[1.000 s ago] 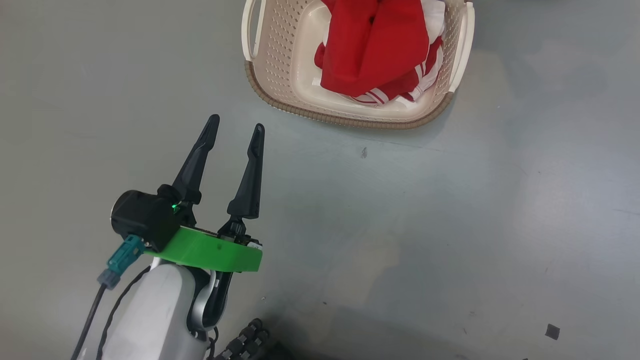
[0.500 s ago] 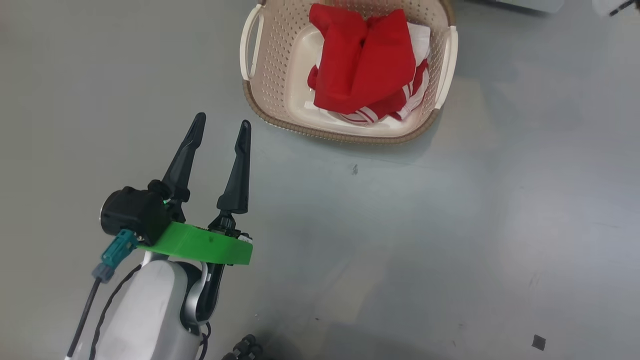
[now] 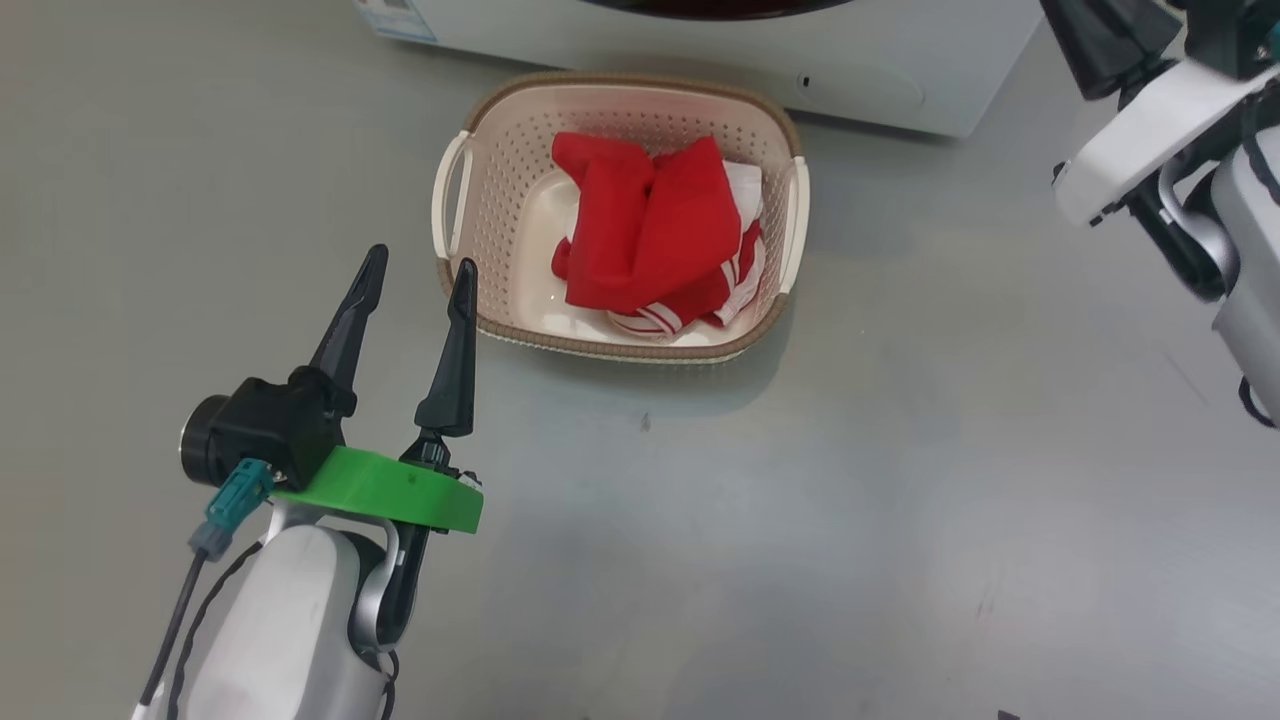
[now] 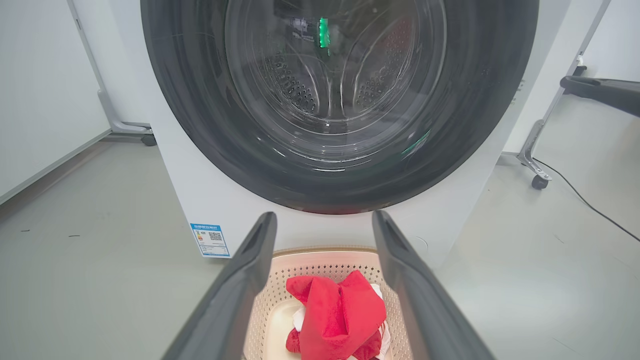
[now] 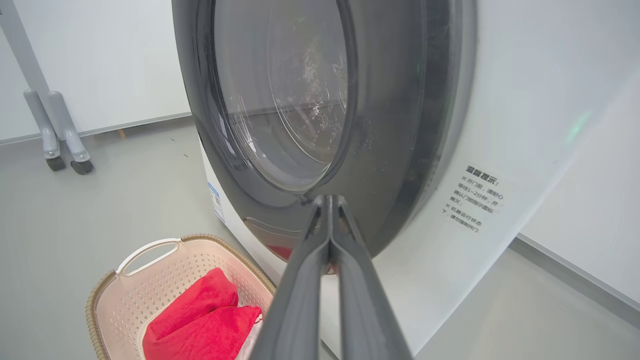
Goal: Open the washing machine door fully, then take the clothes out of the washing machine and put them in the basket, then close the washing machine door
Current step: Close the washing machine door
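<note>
The cream basket (image 3: 455, 205) stands on the floor just in front of the washing machine (image 3: 900, 70), and the red clothes (image 3: 650, 235) lie bundled inside it. Seen from the left wrist, the washing machine door (image 4: 200, 150) lies flat against the machine's front, its glass bowl showing the steel drum. My left gripper (image 3: 420, 258) hangs open and empty a little left of the basket. My right gripper (image 5: 328, 200) is shut on nothing, its tips off to the right of the door, clear of it.
Grey floor spreads all around the basket. A blue label sticker (image 4: 210, 240) marks the machine's lower left corner. Wheeled grey stand legs (image 5: 55, 130) stand to the left of the machine, and another castor leg with a black cable (image 4: 537, 170) to its right.
The head camera has tilted up, so the basket sits lower in the picture and the machine's base and my right arm have come into view. The left gripper stays open.
</note>
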Controlling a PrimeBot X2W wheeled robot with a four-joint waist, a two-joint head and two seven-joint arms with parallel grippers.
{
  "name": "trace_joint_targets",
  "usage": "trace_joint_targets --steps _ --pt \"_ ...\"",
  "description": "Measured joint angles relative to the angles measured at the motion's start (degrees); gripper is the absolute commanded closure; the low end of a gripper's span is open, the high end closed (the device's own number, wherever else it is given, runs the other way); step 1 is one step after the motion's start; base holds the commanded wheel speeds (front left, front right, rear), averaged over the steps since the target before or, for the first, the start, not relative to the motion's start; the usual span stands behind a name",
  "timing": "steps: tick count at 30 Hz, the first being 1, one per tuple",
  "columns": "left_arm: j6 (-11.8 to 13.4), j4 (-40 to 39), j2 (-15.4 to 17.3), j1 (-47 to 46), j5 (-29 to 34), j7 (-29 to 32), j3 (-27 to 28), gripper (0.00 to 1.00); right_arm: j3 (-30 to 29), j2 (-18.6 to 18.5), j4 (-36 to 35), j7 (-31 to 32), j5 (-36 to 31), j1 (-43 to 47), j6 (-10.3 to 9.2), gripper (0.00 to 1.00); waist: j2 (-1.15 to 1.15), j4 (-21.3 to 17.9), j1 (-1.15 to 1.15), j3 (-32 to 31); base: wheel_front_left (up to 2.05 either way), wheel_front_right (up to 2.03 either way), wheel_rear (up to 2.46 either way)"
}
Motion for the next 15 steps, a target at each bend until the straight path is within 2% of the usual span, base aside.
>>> trace_joint_targets --steps 4,15 --pt "-0.5 1.1 0.0 0.7 0.8 0.0 0.6 0.00 -2.5 1.2 -1.2 0.0 1.2 4.3 -0.67 1.00 0.00 -1.8 0.00 -3.0 0.00 0.00 0.00" --pt "-1.0 3.4 1.0 6.1 1.2 0.0 3.0 0.00 -10.3 4.0 -6.5 0.0 3.1 17.8 -4.04 1.00 0.00 -7.1 0.00 -11.5 0.00 0.00 0.00"
